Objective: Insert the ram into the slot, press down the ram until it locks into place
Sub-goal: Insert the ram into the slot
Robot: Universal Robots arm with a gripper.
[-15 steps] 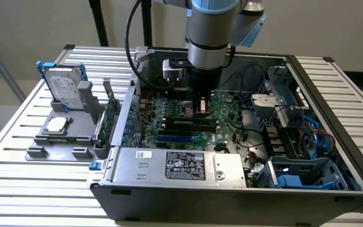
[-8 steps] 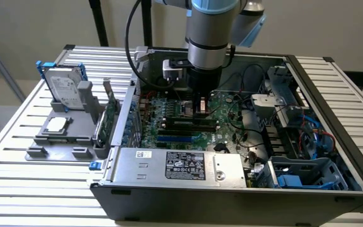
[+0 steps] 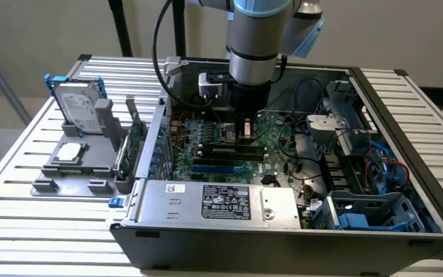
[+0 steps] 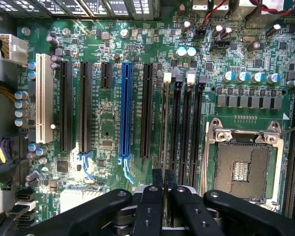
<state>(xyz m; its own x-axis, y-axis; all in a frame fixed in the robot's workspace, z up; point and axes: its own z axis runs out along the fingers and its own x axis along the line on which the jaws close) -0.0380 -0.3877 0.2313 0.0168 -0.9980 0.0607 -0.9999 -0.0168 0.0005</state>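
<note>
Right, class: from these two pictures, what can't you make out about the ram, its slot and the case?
1. Wrist view: the ram is edge-on, so its chips are hidden.
2. Wrist view: the jaws of the gripper, closed on the ram, cover the near end of the slot and its clip.
3. Exterior view: the gripper blocks whether the ram is seated.
4. Exterior view: print on the power supply label is too small.

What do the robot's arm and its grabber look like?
The arm is a fat silver-grey tube with light blue caps and a black band. A black cable loops beside it. The gripper is black, with two slim fingers and chunky rounded links dotted with small round screws.
</note>
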